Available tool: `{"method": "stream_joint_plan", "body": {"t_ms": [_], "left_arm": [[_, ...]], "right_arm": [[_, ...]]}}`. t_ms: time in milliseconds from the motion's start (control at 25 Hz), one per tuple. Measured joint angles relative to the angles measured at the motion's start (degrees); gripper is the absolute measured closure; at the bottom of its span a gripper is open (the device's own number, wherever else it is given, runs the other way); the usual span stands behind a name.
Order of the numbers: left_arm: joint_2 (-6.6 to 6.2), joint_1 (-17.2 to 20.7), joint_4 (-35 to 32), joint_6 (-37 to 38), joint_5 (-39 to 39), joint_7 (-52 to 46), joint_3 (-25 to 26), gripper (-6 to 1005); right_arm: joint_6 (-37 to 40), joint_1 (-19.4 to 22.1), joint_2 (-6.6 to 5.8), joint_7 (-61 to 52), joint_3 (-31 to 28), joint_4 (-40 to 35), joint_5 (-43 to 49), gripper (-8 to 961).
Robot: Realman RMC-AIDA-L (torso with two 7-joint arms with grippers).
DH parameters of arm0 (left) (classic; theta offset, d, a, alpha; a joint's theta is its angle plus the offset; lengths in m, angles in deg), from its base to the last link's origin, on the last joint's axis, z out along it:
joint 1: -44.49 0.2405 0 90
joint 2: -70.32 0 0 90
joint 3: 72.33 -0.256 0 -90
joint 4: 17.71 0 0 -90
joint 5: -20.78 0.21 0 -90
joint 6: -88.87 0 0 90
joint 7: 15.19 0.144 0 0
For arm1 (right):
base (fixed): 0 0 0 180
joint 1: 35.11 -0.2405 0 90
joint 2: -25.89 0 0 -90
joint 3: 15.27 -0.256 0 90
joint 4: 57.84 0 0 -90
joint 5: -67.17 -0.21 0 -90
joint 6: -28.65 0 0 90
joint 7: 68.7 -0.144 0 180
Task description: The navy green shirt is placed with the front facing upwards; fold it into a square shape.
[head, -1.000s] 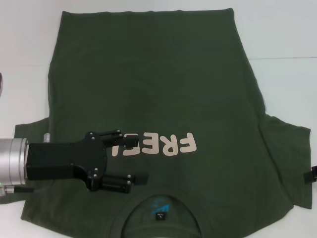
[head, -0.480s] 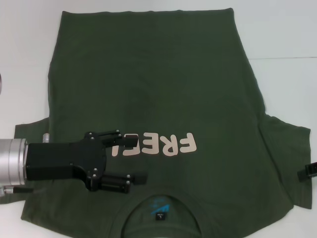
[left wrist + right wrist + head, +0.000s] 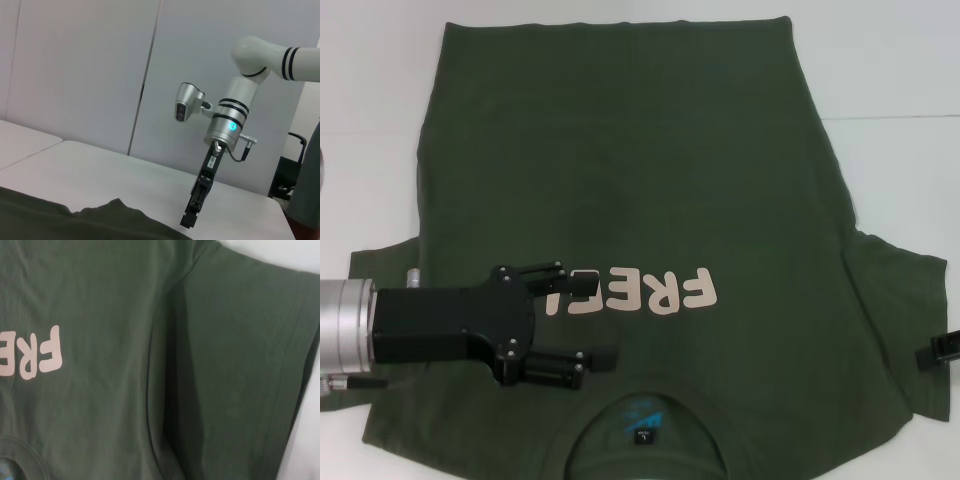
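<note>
- The navy green shirt (image 3: 630,170) lies spread flat, front up, on the white tabletop (image 3: 890,70), with its collar at the near edge and its hem at the far edge.
- The pale letters "FREE" (image 3: 645,292) run across the chest; the left pincer covers part of the last letter.
- A small blue label (image 3: 642,415) shows inside the round collar (image 3: 642,435).
- The left pincer (image 3: 592,320) reaches in from the robot's left over the chest, just beside the collar. Its two black fingers (image 3: 575,285) stand well apart with nothing between them.
- Those fingers hang well above the cloth.
- The right pincer (image 3: 938,352) shows only as a small black piece at the head view's right edge, by the outer edge of the shirt's right sleeve (image 3: 895,300). Whether it is apart or together I cannot tell.
- In the left wrist view that right pincer (image 3: 189,216) points down at the tabletop beside the sleeve edge.
- The right wrist view looks down on that sleeve, lying flat with shallow creases.
</note>
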Motion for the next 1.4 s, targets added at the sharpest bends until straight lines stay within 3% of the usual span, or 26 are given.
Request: {"method": "stream_joint_plan", "body": {"t_ms": [1400], "left_arm": [[0.00, 0.2, 0.0, -0.2, 0.0, 0.1, 0.0, 96]], "right_arm": [[-1.2, -0.8, -0.64, -0.7, 0.0, 3.9, 0.2, 37]]}}
